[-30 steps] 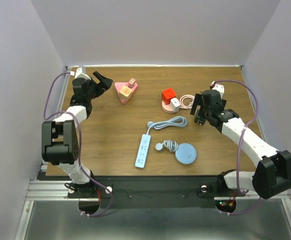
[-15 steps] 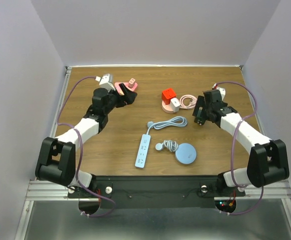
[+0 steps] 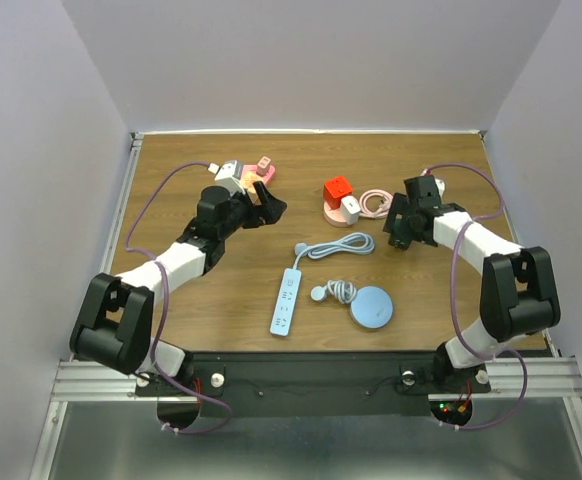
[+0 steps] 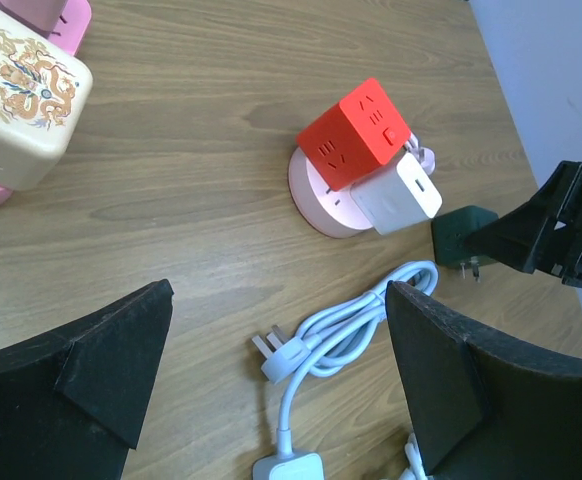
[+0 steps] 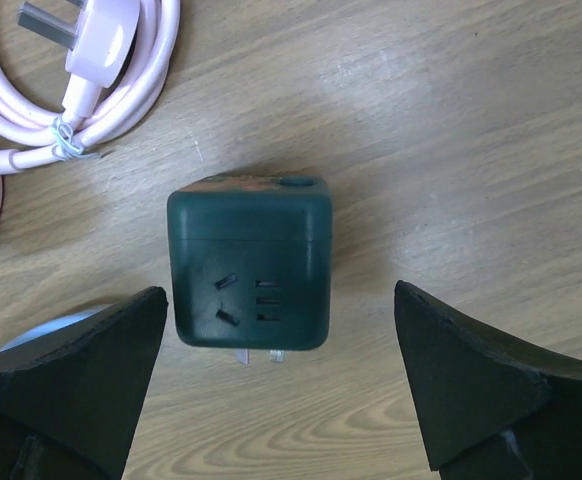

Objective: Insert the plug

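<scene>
Nothing inserted yet. Right gripper [image 5: 278, 292] hangs with jaws wide apart over the dark green adapter cube [image 5: 251, 265], which lies loose on the table at 4 o'clock from the red cube socket [image 3: 338, 189]. Left gripper [image 4: 278, 290] is spread and empty. White power strip [image 3: 287, 300] has bare sockets. Grasp and insertion both remain.

I count one long white plastic power strip [image 3: 287, 300] and one round pale-blue disc [image 3: 373, 307]. Two cube sockets: one red plastic cube [image 4: 361, 130], one dark green cube [image 5: 249, 262].
</scene>
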